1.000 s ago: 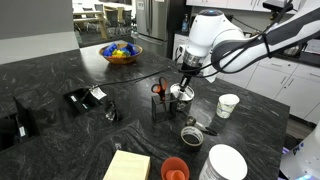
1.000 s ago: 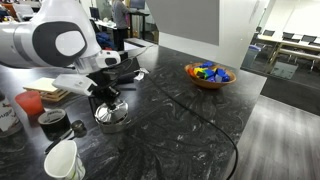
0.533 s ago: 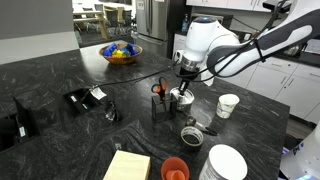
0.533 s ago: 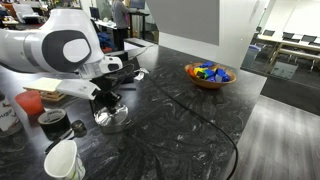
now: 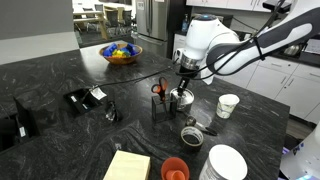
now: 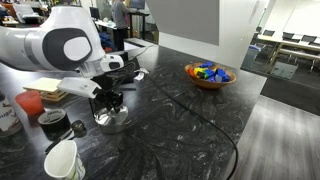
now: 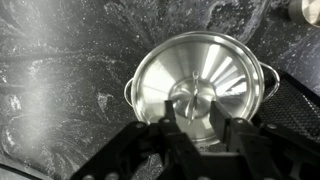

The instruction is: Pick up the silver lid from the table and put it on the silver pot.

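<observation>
The silver lid [image 7: 195, 85] lies flat on top of the silver pot [image 7: 129, 93], whose two side handles stick out from under it. In both exterior views the pot [image 5: 181, 99] [image 6: 113, 120] stands mid-table directly under my gripper [image 5: 181, 91] [image 6: 108, 103]. In the wrist view my gripper [image 7: 200, 125] points straight down. Its two black fingers are spread apart on either side of the lid's thin centre handle.
A white paper cup [image 5: 228, 105] [image 6: 62, 160], a dark-centred metal vessel [image 5: 191, 133] [image 6: 55, 124], an orange cup [image 5: 174, 169] and a white tub [image 5: 225, 163] stand near the pot. A bowl of coloured blocks sits farther off. A black wire rack [image 5: 159, 103] is beside the pot.
The arm shifted slightly between one second and half a second ago and has stayed still since. The gripper stays over the pot with the lid.
</observation>
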Controlling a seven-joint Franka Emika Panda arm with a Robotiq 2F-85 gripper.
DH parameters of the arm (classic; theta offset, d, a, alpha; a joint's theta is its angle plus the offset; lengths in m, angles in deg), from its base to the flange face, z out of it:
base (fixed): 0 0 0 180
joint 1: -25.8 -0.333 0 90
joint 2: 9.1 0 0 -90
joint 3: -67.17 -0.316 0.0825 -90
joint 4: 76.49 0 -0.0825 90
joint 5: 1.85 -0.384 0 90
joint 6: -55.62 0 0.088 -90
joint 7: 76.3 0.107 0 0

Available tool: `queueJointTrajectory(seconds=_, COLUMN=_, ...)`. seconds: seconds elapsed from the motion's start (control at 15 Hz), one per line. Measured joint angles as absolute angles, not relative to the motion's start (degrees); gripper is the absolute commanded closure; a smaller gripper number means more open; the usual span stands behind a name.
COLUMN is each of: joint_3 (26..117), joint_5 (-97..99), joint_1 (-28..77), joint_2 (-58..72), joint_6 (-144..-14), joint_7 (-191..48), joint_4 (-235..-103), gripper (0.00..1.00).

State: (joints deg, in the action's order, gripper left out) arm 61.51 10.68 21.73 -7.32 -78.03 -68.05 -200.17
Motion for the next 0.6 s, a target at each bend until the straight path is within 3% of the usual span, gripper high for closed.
queueJointTrajectory(seconds=0.33, joint_3=63.68, joint_5=11.57, joint_1=22.31, joint_2=-9.26, joint_6=-78.03, joint_7=-64.30, joint_4=-200.29, gripper=0.00)
queueJointTrajectory(seconds=0.6, joint_3=66.15, joint_5=11.49, joint_1=24.39, joint_2=-15.37, joint_6=-77.19, joint_7=-60.12, joint_4=-202.08, gripper=0.00)
